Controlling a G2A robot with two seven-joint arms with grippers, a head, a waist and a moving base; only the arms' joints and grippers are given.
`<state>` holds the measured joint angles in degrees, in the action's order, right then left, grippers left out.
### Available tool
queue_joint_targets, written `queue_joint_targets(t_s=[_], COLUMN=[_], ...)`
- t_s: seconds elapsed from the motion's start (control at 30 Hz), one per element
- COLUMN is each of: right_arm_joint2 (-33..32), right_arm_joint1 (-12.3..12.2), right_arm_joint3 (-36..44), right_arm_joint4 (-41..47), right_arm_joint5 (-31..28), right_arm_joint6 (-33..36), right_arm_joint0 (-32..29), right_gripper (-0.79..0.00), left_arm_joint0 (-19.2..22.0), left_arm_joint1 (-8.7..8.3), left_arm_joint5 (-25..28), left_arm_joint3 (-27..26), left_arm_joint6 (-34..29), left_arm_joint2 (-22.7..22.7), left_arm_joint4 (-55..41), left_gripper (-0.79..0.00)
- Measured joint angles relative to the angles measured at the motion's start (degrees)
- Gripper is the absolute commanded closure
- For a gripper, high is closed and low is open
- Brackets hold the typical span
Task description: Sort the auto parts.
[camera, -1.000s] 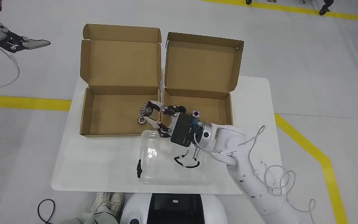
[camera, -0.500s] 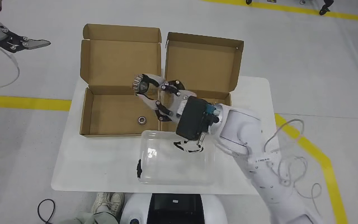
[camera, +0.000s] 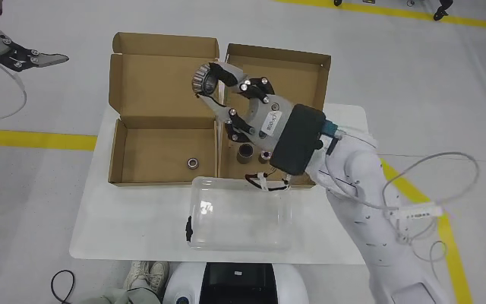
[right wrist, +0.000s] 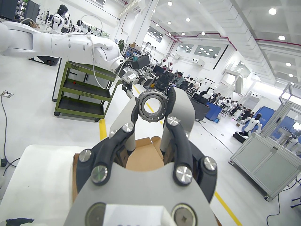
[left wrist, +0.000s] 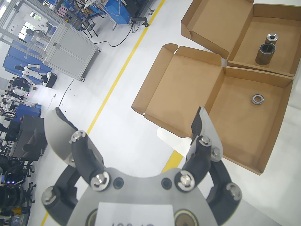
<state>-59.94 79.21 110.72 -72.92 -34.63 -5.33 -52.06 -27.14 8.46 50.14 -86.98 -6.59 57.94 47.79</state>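
Top view: a large bearing ring (camera: 203, 78) is gripped between the right jaws, which are closed onto its outer rim. It is held in the air over the raised lids where the two cardboard boxes meet, toward 12 o'clock of the table (camera: 114, 220). In the right wrist view the ring's open bore is turned to the camera.

A small bearing (camera: 193, 162) lies in the left box (camera: 152, 156), near its 4 o'clock corner. In the right box (camera: 300, 148), toward its 9 o'clock side, a dark sleeve (camera: 244, 152) and a smaller cylinder (camera: 264, 156) stand upright just beside each other. A clear plastic container (camera: 239, 216) is set at 6 o'clock of the boxes, touching their front walls.

The left jaws are spread wide and empty, well off the table at 10 o'clock, over the floor.

The right box's 5 o'clock corner is covered by the right arm (camera: 357, 175). A black item (camera: 188, 228) at the container's 8 o'clock edge cannot be made out.
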Motion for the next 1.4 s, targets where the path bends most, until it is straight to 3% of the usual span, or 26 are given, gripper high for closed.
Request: queue_joint_targets(t_s=[0.67, 1.2, 1.4], right_arm_joint2=[-1.3, 1.2, 3.0], right_arm_joint1=[-0.7, -1.3, -1.0], right_arm_joint3=[2.1, -7.1, -14.1], right_arm_joint4=[-2.3, -3.6, -2.2], right_arm_joint5=[-0.9, -2.0, -1.9], right_arm_joint6=[1.4, 2.2, 4.3], right_arm_joint0=[-2.7, -7.9, -6.8], right_gripper=[0.0, 0.0, 0.0], left_arm_joint0=[0.0, 0.0, 0.0], left_arm_joint1=[0.0, 0.0, 0.0], left_arm_joint5=[0.0, 0.0, 0.0], left_arm_joint3=[0.0, 0.0, 0.0], left_arm_joint6=[0.0, 0.0, 0.0], left_arm_joint2=[0.0, 0.0, 0.0], left_arm_joint4=[0.0, 0.0, 0.0], left_gripper=[-0.785, -0.785, -0.785])
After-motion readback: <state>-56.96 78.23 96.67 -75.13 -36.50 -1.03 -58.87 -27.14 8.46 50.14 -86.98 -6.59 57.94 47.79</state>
